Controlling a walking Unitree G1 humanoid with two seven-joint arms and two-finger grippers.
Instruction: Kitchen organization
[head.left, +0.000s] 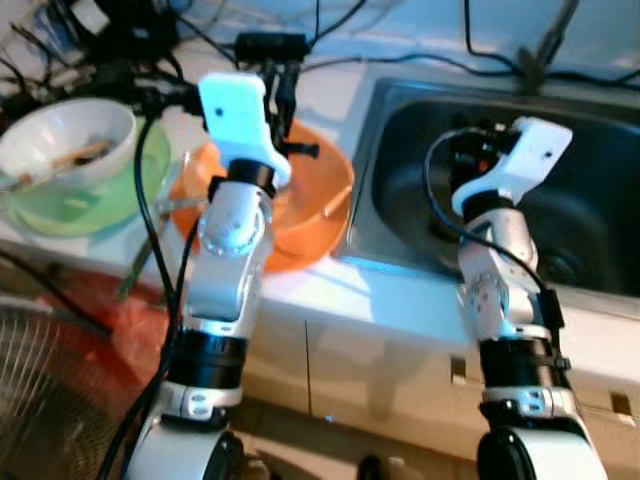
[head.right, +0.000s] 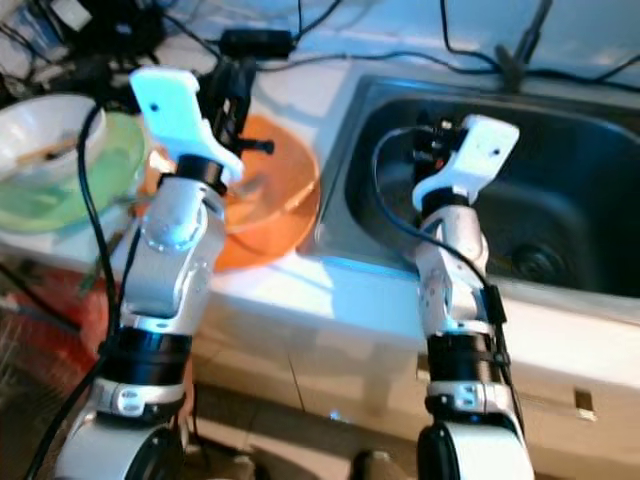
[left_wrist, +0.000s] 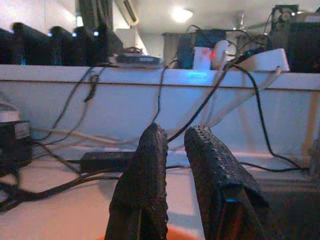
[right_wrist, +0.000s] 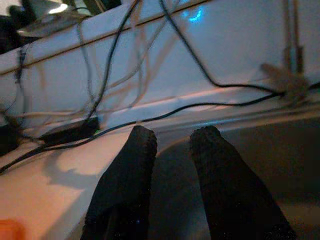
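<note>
At centre frame, the left hand (head.left: 285, 105) hangs over an orange bowl (head.left: 325, 195) on the surface (head.left: 330, 290), fingers slightly parted and empty. The right hand (head.left: 470, 150), also parted and empty, hovers above the sink (head.left: 590, 200) at right. The step appears to be an approach; next likely calls for lowering onto the bowl's rim.

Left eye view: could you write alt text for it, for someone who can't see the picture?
A robot's two silver arms reach over a white kitchen counter: the left pincer hangs above an orange bowl, the right pincer over a steel sink. A white bowl sits on a green plate at far left, among black cables.
</note>
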